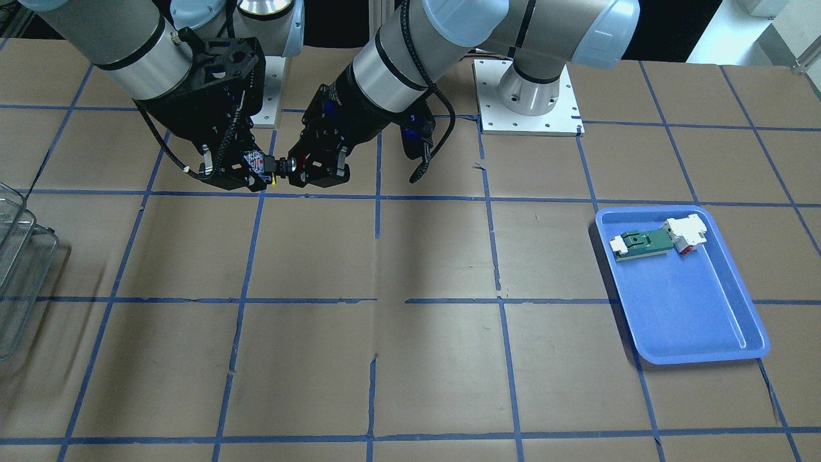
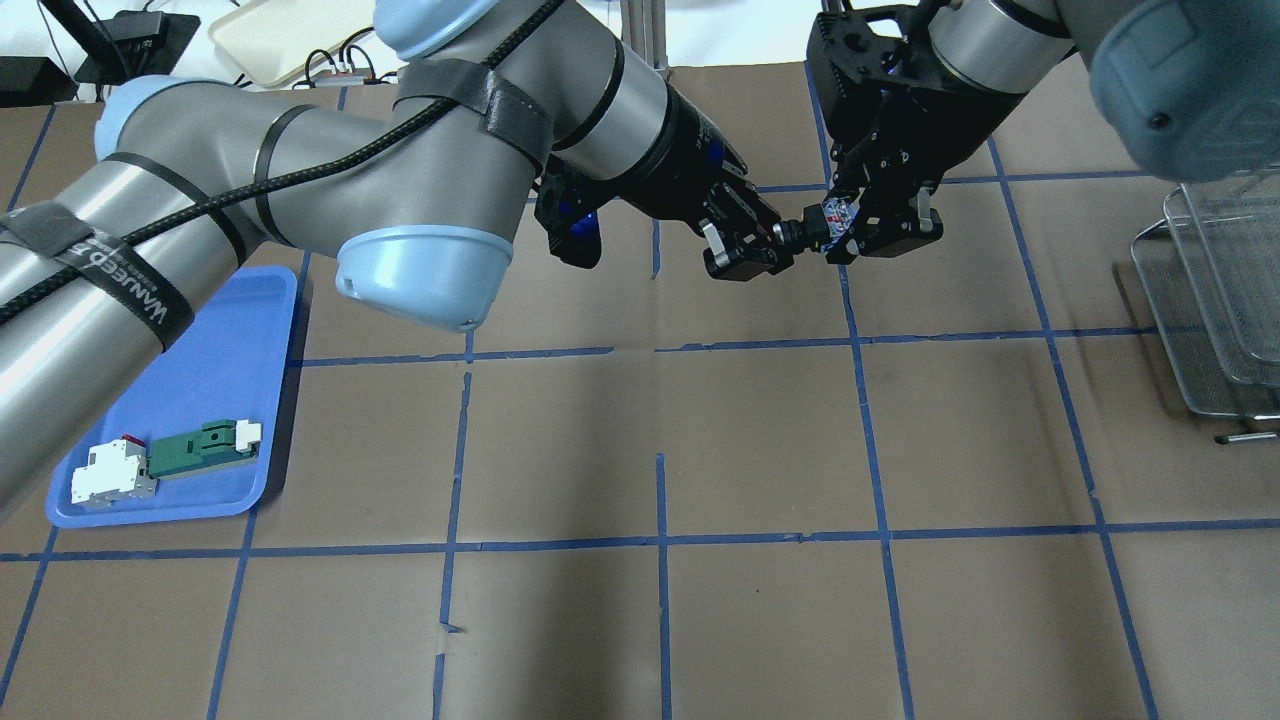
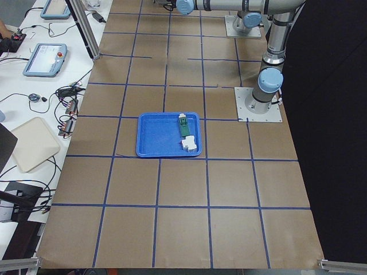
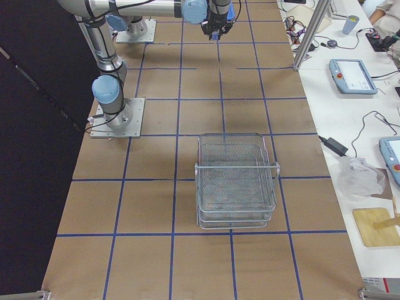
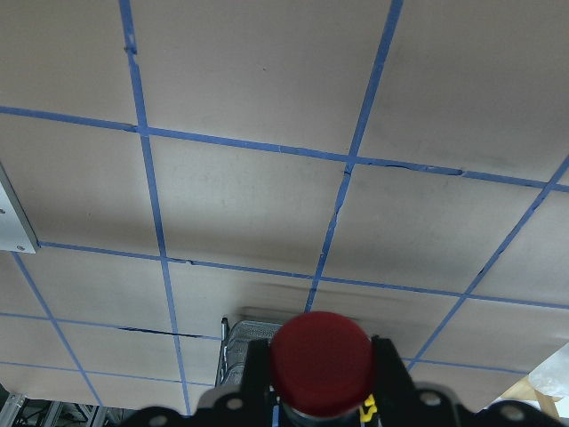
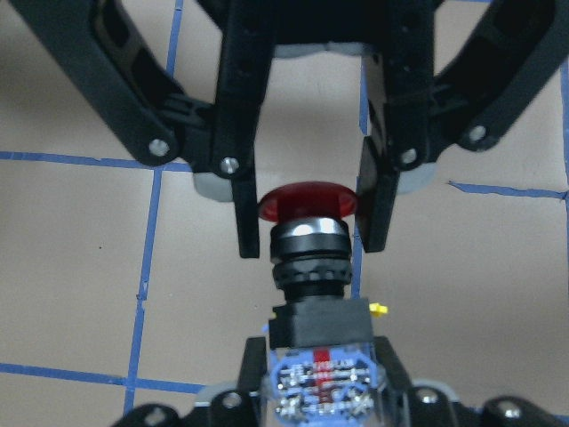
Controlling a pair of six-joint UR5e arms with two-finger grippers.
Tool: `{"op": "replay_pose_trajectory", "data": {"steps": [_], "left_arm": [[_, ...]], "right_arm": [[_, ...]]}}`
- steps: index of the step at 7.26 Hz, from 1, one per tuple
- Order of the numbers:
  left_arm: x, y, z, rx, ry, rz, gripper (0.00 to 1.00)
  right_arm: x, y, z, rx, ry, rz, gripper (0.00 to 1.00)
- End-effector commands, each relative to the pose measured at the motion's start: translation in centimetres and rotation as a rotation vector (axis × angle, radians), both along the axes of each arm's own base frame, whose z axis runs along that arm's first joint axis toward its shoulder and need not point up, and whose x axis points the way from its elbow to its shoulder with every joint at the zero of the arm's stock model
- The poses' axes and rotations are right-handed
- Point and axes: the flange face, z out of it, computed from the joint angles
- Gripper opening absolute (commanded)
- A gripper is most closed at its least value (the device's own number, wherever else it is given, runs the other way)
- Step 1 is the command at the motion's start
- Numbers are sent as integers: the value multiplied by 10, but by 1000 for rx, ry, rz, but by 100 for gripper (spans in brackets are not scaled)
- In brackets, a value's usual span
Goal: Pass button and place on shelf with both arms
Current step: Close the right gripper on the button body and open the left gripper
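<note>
1. The hand-over is at its midpoint. The small plastic push button with red mushroom cap, black collar and blue-white contact block [image 2: 808, 232] hangs in the air between both grippers. It is over the counter's middle strip, somewhat nearer the right end.
2. The black two-finger left gripper [image 2: 772, 243] has its jaws on either side of the red cap. In the right wrist view its fingers [image 6: 247, 205] touch the cap, so it looks clamped.
3. The black two-finger right gripper [image 2: 848, 228] has its jaws closed on the contact block.
4. I judge that three steps are left: the left gripper lets go and backs off, the right arm carries the button over, and it sets the button down.
5. The goal, a silver wire-mesh tiered shelf [image 4: 236, 181], stands toward the counter's right end, well apart from the grippers.
6. The likeliest obstacles are the left gripper round the cap and the shelf's own wire rims.
7. A blue plastic tray [image 2: 220, 340] near the left end holds a green-and-white flat part [image 2: 200, 450] and a white-and-red block [image 2: 112, 478]. All of it lies away from the route.
</note>
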Motion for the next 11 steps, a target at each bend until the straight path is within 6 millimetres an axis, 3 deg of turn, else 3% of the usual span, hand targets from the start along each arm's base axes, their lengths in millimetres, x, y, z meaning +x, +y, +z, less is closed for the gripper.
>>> {"op": "replay_pose_trajectory", "data": {"steps": [1, 2, 5, 6, 7, 8, 9, 10, 11], "left_arm": [[0, -1, 0, 10, 0, 12, 33], [0, 0, 0, 17, 1, 22, 48], [1, 2, 5, 12, 5, 25, 63], [2, 3, 5, 11, 4, 25, 74], [2, 3, 5, 5, 4, 20, 94], [10, -2, 3, -5, 0, 16, 97], [40, -21, -1, -43, -30, 29, 100], [87, -47, -8, -123, -97, 3, 100], [139, -70, -15, -206, -161, -79, 100]], "right_arm": [[-1, 1, 2, -7, 7, 0, 0], [-1, 1, 2, -7, 5, 0, 0], [-1, 1, 2, -8, 7, 0, 0], [-2, -1, 3, -11, 7, -3, 0], [-7, -2, 1, -12, 7, -1, 0], [-15, -6, 1, -14, 13, -7, 0], [-33, -10, 3, -25, 40, -22, 0], [-69, -18, 2, -33, 49, -38, 0], [-122, -24, 1, -31, 74, -98, 0]]}}
